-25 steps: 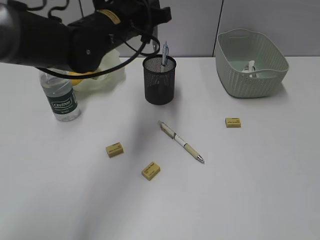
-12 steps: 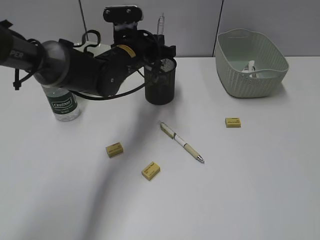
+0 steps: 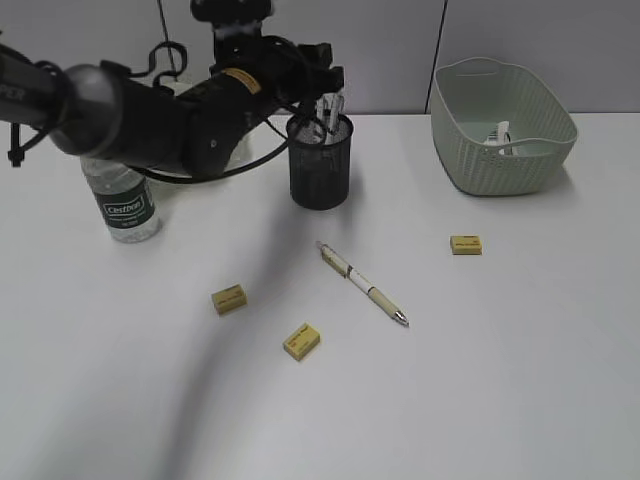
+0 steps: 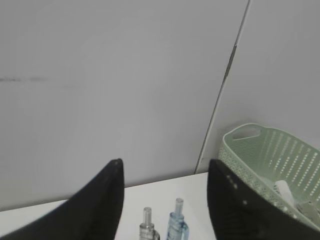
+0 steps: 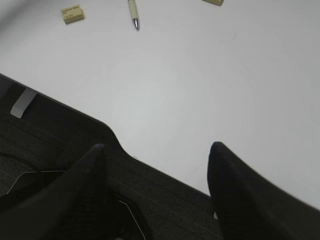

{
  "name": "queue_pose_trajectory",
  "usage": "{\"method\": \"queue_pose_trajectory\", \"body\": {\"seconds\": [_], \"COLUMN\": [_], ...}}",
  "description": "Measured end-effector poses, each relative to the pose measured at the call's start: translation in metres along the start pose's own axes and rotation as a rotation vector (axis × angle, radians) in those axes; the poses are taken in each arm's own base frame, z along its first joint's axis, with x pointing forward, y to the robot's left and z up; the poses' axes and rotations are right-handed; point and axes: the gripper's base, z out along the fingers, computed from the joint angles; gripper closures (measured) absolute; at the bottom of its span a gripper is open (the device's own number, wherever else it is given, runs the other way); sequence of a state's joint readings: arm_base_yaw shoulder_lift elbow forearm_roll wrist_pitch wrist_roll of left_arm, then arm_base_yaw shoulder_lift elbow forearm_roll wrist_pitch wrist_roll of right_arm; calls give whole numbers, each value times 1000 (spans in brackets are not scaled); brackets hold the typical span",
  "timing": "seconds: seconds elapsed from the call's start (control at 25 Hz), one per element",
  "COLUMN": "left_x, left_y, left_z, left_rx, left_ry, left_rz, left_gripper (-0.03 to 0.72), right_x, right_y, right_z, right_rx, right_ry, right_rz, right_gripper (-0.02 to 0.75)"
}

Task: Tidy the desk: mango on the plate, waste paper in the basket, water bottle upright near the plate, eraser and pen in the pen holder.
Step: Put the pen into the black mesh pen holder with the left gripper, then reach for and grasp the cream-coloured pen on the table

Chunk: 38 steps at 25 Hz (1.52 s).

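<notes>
Black wire mesh makes up the pen holder (image 3: 320,160), which stands on the white desk (image 3: 500,380) near the back wall. Two pens are seen standing inside it, one clear (image 4: 147,226) and one blue (image 4: 176,225). The left gripper (image 4: 165,200) is held just above the holder, and its jaws are spread apart with nothing between them. So a pen looks to have been dropped in, and that step seems done.

One more pen (image 3: 362,283) is left lying on the desk in front of the holder. Three yellow erasers are also left out: one (image 3: 229,299) to the left, one (image 3: 301,341) near the front, and one (image 3: 466,244) near the green basket (image 3: 500,150). Something white is seen inside the basket, likely the waste paper (image 3: 500,133).

The water bottle (image 3: 122,203) is standing upright at the left. The plate and mango are hidden behind the arm, so nothing can be said of them.

The right gripper (image 5: 155,155) is held open over the desk edge, holding nothing.

Next, the lying pen or an eraser should probably be picked up. A low, careful pinch will be needed, since these things are small and flat.
</notes>
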State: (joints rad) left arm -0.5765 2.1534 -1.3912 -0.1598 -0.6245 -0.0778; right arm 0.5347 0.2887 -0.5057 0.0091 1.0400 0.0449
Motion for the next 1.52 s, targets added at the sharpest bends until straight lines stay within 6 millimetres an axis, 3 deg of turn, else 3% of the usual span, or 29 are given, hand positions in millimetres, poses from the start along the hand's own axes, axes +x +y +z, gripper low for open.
{"method": "queue_pose_trajectory", "body": {"seconds": [0.2, 0.4, 0.76, 0.96, 1.04, 1.12, 1.28, 1.44, 1.52], "left_x": [-43, -76, -138, -155, -165, -173, -180, -180, -171], "left_y": [-12, -22, -28, -20, -18, -16, -11, -3, 2], "left_z": [-17, -52, -149, -204, -224, -250, -320, -402, -433], "left_rx": [27, 29, -8, -123, -144, -153, -149, -126, -113], "left_ry": [85, 379, 795, 1038, 1031, 1001, 907, 735, 665], "left_rz": [17, 57, 105, 128, 139, 126, 89, 37, 21], "left_gripper": [274, 274, 274, 274, 274, 274, 284, 297, 298], "right_x": [0, 0, 0, 0, 0, 0, 0, 0, 0], "right_y": [0, 0, 0, 0, 0, 0, 0, 0, 0], "right_z": [0, 0, 0, 0, 0, 0, 0, 0, 0], "right_rx": [0, 0, 0, 0, 0, 0, 0, 1, 1], "right_ry": [0, 0, 0, 0, 0, 0, 0, 0, 0], "right_rz": [-1, -1, 0, 0, 0, 0, 0, -1, 0], "right_gripper": [241, 243, 246, 246, 246, 246, 246, 246, 246]}}
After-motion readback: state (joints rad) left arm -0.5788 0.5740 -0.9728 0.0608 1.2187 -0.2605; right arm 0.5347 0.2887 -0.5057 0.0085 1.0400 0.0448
